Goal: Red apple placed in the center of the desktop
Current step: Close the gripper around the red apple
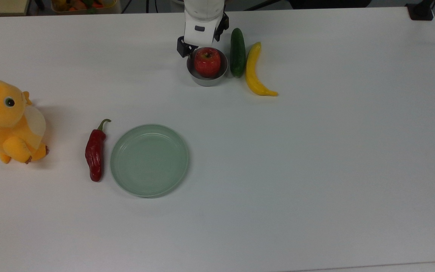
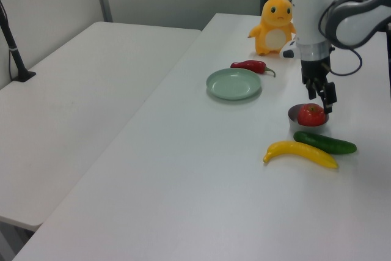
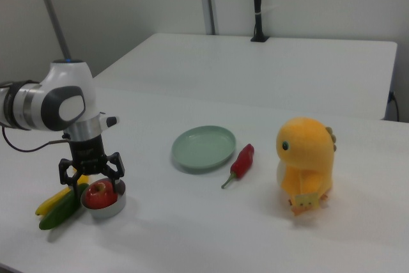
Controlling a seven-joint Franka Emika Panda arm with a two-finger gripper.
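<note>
The red apple [image 1: 207, 61] [image 2: 311, 114] [image 3: 99, 194] sits in a small grey metal bowl [image 1: 207, 78] near the far edge of the white desktop [image 1: 315, 151]. My gripper [image 1: 195, 47] [image 2: 321, 95] [image 3: 91, 172] hangs just above the apple, toward the top view's upper left of it. It is open, with one fingertip on each side of the apple's top in the right view, and it holds nothing.
A green cucumber [image 1: 237, 52] and a yellow banana [image 1: 254, 70] lie right beside the bowl. A pale-green plate [image 1: 149, 159], a red chili [image 1: 95, 151] and an orange plush toy [image 1: 8, 121] stand on the top view's left half.
</note>
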